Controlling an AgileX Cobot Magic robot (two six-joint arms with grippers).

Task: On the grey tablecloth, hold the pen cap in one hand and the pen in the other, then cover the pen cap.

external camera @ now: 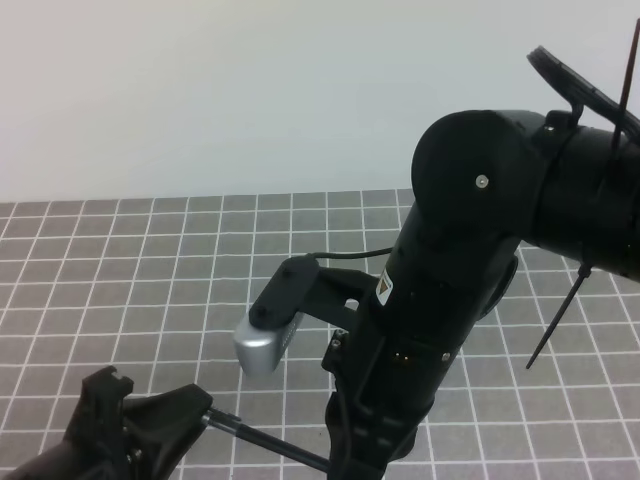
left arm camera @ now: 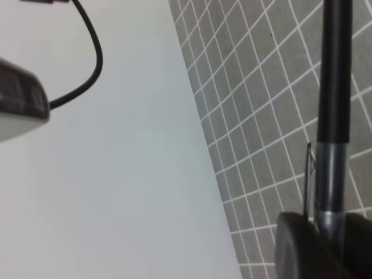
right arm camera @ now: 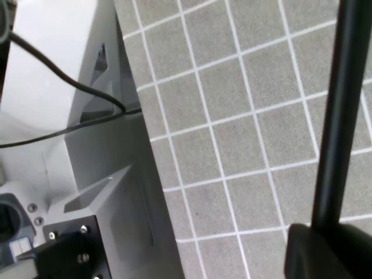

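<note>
Nearest the exterior high view, the right arm [external camera: 470,250] fills the right half of the frame. Its silver wrist camera [external camera: 268,340] is turned toward the near edge. The grey tablecloth [external camera: 150,260] is seen beneath, reaching back to a plain pale wall at its far edge.

The left gripper [external camera: 205,418] is found at the near-left corner, raised off the cloth. The right gripper [right arm camera: 322,232] is largely masked by its own arm from above. In its wrist view it is seen clamped on the black shaft of the pen [external camera: 285,450].

The pen is carried in the air above the near edge, spanning between the two grippers. The left gripper is closed on the greyish end that bears a thin clip [left arm camera: 308,168], and this end is taken to be the pen cap [left arm camera: 326,186]. Whether the cap is fully seated cannot be told.

Handling assessment:
- Both parts are judged light, rigid and smooth, and so liable to slip or rotate in the grip.
- The shaft is best held near mid-length.
- The cap is best held on its barrel, clear of the clip, which is judged liable to bend.
- Axial alignment is required, since side load could flick the pen loose.
</note>
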